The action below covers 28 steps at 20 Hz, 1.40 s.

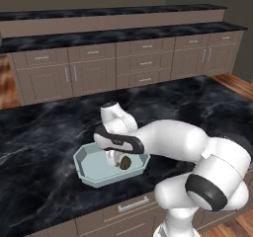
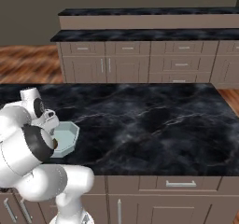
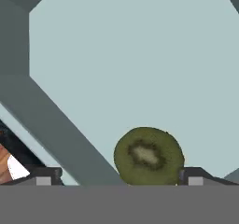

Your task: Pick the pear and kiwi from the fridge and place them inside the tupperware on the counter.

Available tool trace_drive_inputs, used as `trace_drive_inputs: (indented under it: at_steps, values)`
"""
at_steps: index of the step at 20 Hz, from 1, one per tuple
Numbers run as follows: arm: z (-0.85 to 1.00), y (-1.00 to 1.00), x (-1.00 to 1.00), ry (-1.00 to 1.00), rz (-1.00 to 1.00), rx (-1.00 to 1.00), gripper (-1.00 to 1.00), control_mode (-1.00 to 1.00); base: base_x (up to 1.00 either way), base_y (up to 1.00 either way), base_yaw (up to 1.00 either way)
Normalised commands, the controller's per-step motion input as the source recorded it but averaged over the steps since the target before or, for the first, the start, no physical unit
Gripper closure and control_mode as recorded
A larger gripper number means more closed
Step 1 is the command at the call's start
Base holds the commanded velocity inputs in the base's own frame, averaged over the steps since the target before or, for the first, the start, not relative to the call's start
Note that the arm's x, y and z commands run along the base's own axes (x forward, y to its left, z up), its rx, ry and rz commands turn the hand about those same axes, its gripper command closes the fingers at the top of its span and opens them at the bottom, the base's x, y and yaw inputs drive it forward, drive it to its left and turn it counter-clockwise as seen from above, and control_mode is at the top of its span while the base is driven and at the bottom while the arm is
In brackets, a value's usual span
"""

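Two fingers spread wide, pointing down into tupperware on worktop; kiwi lying loose between them.

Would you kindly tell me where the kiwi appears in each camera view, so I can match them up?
Left base view: kiwi in the tupperware, under the hand.
Right base view: I cannot make it out behind the arm.
Hand view: bottom centre, between the fingertips.
Shared landmark: the tupperware's pale floor.
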Motion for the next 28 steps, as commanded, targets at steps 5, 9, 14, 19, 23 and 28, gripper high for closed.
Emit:
trace_drive_inputs:
  at_steps: [5, 9, 14, 19, 23, 28]
  values:
    - [0.75, -0.04, -0.46, -0.07, 0.00, 0.00, -1.00, -1.00, 0.00, 0.00, 0.00]
    - [0.74, -0.13, -0.48, 0.00, -0.02, 0.05, -1.00, -1.00, 0.00, 0.00, 0.00]
    - [0.69, -0.32, -0.50, 0.00, -0.22, 0.30, -1.00, -1.00, 0.00, 0.00, 0.00]
    - [0.58, -0.48, -0.50, 0.00, -0.30, 0.33, -1.00, -1.00, 0.00, 0.00, 0.00]
    - [0.15, -0.36, -0.29, 0.00, -0.28, 0.05, -1.00, -1.00, 0.00, 0.00, 0.00]
    - [0.00, -0.14, -0.26, -0.03, -0.23, 0.00, -1.00, -1.00, 0.00, 0.00, 0.00]
